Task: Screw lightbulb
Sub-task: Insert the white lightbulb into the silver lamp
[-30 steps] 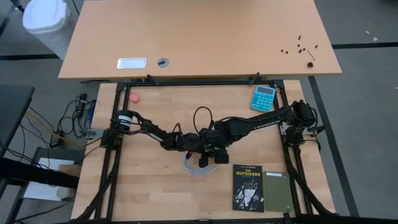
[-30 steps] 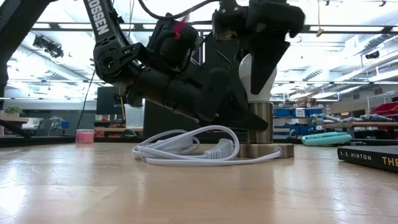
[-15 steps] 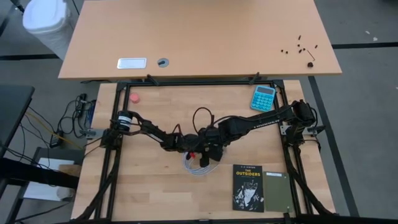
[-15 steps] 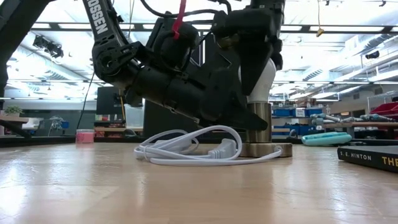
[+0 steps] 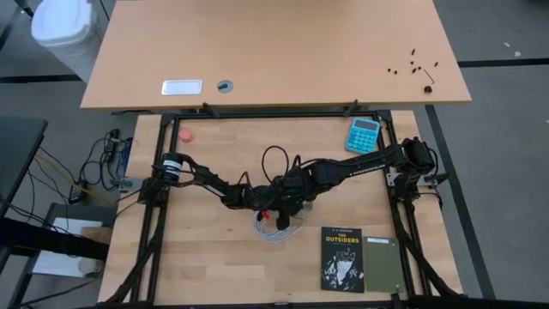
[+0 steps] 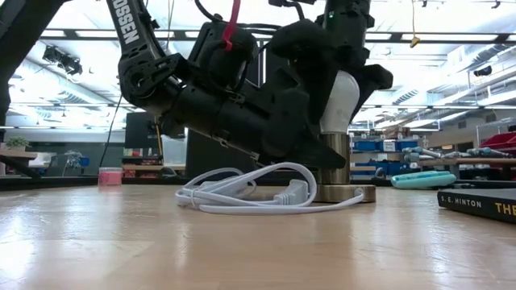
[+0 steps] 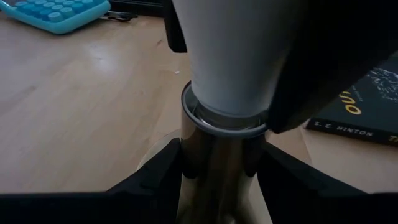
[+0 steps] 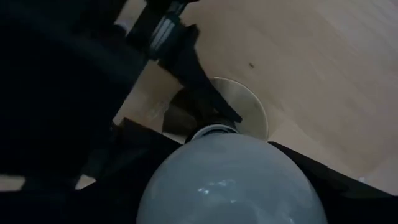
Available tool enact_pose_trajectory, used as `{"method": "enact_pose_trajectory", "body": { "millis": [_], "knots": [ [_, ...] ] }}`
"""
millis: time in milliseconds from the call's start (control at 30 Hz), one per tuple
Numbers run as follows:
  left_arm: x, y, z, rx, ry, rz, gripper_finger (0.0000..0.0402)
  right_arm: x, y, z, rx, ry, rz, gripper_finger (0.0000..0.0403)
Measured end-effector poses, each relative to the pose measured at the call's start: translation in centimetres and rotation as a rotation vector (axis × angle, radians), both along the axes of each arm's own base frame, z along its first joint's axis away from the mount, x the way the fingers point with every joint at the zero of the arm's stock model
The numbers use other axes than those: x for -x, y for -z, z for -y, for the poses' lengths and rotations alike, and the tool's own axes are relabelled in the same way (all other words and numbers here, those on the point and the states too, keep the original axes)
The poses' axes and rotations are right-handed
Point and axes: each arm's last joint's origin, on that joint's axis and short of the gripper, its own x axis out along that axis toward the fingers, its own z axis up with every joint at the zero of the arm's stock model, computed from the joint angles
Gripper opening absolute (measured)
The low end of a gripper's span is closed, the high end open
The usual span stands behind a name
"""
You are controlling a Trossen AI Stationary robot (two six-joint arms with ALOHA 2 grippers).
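The white lightbulb (image 6: 342, 98) stands upright in a silvery socket (image 6: 334, 158), whose round foot (image 6: 345, 193) rests on the wooden table near its middle. My right gripper (image 8: 231, 194) comes down over the bulb and is shut on it. My left gripper (image 7: 219, 186) reaches in low from the table's left and is shut on the socket. In the high view both grippers (image 5: 285, 202) meet in one dark cluster that hides bulb and socket. A coiled white cable (image 6: 242, 193) lies on the table beside the foot. My left gripper pinches the socket's upright metal barrel (image 7: 217, 149) between its two fingers (image 7: 155, 180), just under the rim. The fingers come in nearly level from the table's left. The socket stays upright with its foot on the table. My right gripper holds the bulb's white glass (image 8: 230, 168) between its two fingers (image 8: 134, 165), one on each side of the wide part. The fingers come from above, pointing down. The bulb stands upright with its neck in the socket's rim (image 7: 214, 118).
A blue calculator (image 5: 363, 135) lies at the far right and a dark book (image 5: 343, 257) at the near right. A small pink object (image 5: 184, 136) sits at the far left. The cable loops (image 5: 270, 227) spread just nearer than the grippers.
My right gripper has rolled about its downward axis while staying over the socket, its body swinging round in the high and low views with the bulb between its fingers. My left gripper has stayed on the socket.
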Motion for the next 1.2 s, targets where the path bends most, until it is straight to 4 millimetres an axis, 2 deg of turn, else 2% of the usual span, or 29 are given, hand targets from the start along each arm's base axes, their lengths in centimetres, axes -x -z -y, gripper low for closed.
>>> {"method": "enact_pose_trajectory", "body": {
  "millis": [233,400,600,833,967,1200],
  "knots": [
    [0.0,-0.1,-0.1,-0.004,-0.021,0.025,0.0184,-0.1,0.0,1.1,-0.019,0.13,0.008,0.0274],
    [-0.1,-0.2,-0.1,-0.006,-0.023,0.028,0.0184,-0.2,0.0,1.5,-0.02,0.146,0.011,0.027],
    [-0.1,-0.2,-0.2,-0.011,-0.027,0.028,0.0184,-0.2,0.0,1.8,-0.004,0.087,0.01,0.0276],
    [0.0,-0.1,-0.2,-0.04,-0.029,0.01,0.0184,-0.2,-0.1,2.1,0.028,-0.018,0.003,0.0328],
    [0.0,-0.1,-0.2,-0.039,-0.03,0.01,0.0184,-0.3,-0.7,2.1,0.038,-0.06,0.002,0.0351],
    [-0.1,-0.1,-0.2,-0.038,-0.029,0.008,0.0184,-0.4,-2.2,2.1,0.045,-0.094,0.005,0.0361]
  ]
}}
